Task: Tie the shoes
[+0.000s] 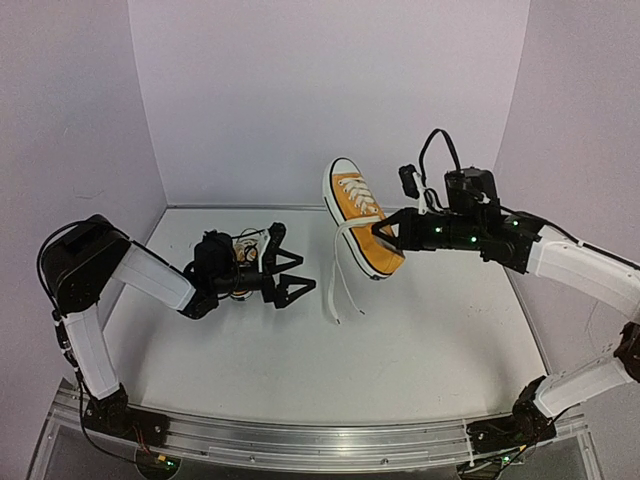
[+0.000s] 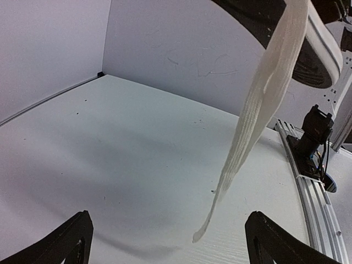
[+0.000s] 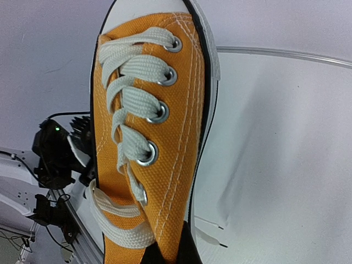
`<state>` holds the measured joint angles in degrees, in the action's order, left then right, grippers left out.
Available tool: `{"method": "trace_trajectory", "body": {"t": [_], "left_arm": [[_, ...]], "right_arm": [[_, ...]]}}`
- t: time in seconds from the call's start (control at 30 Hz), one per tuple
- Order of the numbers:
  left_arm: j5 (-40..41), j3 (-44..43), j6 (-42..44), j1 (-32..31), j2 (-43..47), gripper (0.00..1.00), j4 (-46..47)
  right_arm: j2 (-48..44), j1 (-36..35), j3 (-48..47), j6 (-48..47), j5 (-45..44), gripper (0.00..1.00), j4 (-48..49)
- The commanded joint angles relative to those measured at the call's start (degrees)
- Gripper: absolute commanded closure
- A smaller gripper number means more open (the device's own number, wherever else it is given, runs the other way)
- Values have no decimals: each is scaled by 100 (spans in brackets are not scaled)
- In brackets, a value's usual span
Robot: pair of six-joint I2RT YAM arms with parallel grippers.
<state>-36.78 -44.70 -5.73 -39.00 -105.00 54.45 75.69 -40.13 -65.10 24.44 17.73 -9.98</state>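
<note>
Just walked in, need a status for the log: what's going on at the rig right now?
The right pincer is clamped on the side of an orange sneaker and holds it up off the table. Its white laces are untied and hang loose towards the tabletop. The left pincer is open and empty, low over the table beside the dangling laces. No knot yet.

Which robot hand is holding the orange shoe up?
The right gripper: it pinches the orange shoe and holds it above the table. The left gripper is open and empty.
</note>
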Motion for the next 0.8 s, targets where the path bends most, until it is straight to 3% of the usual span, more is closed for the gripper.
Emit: {"method": "trace_trajectory", "body": {"t": [0.0,0.27,0.33,0.4,0.63,0.7,0.77], "left_arm": [[-627,-425,-9,-124,-496,1,1269],[-876,-529,-279,-378,-1126,1,2050],[-852,-578,-409,-417,-1247,6,2194],[-719,-613,-477,-432,-1342,20,2223],[-312,-554,-523,-433,-1402,89,2237],[-220,-491,-556,-432,-1296,100,2240],[-172,-378,-539,-434,-1107,100,2225]], "right_arm": [[34,-119,-568,-33,180,100,611],[94,-188,-828,-1,187,100,608],[115,-188,-857,4,182,100,611],[121,-190,-879,17,153,100,612],[20,-189,-902,62,11,100,606],[-4,-189,-852,64,-55,100,603],[-7,-195,-789,78,-127,100,602]]}}
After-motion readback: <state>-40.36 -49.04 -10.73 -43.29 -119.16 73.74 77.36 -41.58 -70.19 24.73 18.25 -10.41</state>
